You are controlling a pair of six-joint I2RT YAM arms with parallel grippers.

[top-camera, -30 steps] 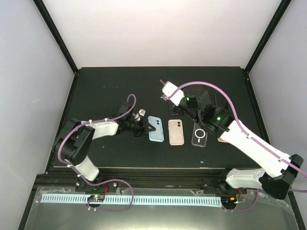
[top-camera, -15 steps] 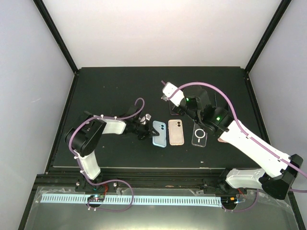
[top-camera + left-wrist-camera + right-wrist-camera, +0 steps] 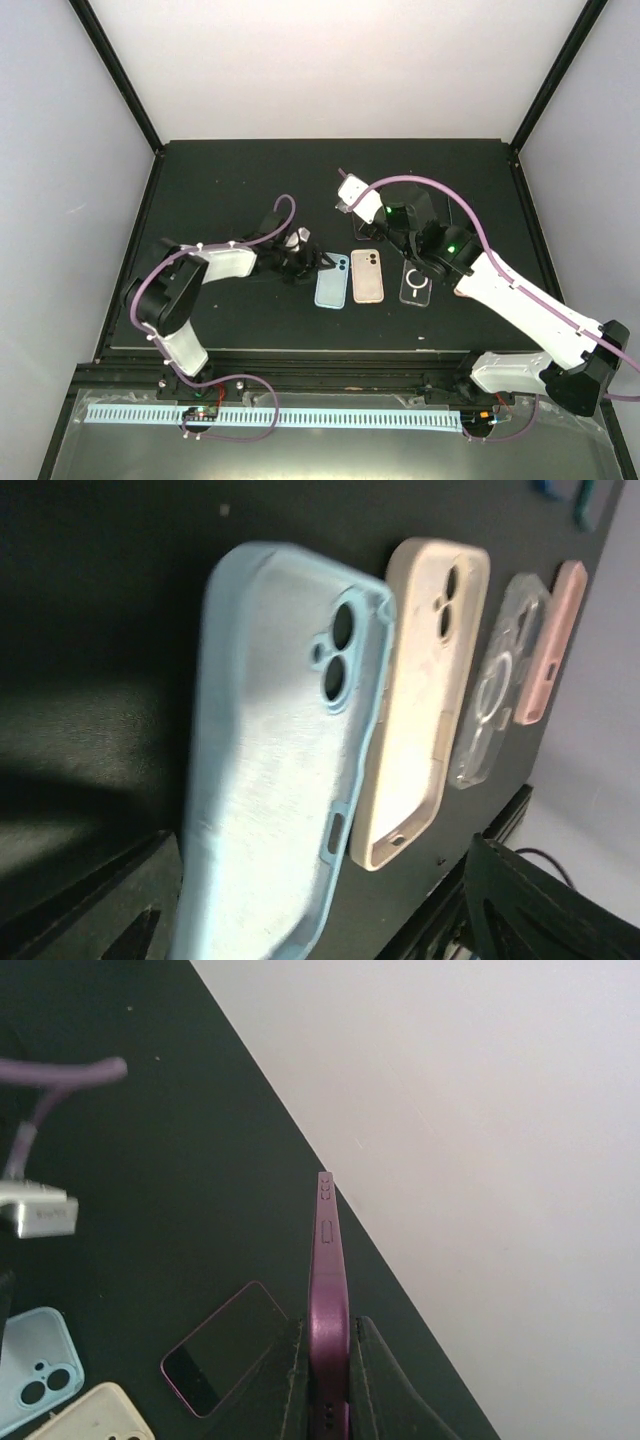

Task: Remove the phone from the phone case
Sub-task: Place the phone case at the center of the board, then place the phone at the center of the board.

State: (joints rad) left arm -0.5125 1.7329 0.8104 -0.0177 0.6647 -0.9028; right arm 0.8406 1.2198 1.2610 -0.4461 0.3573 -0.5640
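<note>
From above: left jaws (image 3: 314, 263) spread open, tips just left of the blue case (image 3: 331, 282), its long axis crossing their reach. Left wrist: that case dead ahead in the open gap, ungripped. Right wrist: right jaws (image 3: 328, 1340) pinching a purple case (image 3: 327, 1250) held on edge; phone (image 3: 222, 1358) flat on the table (image 3: 120, 1160), just left, nearer this arm.

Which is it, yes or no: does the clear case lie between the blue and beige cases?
No: the beige case lies between the blue case and the clear case.
</note>
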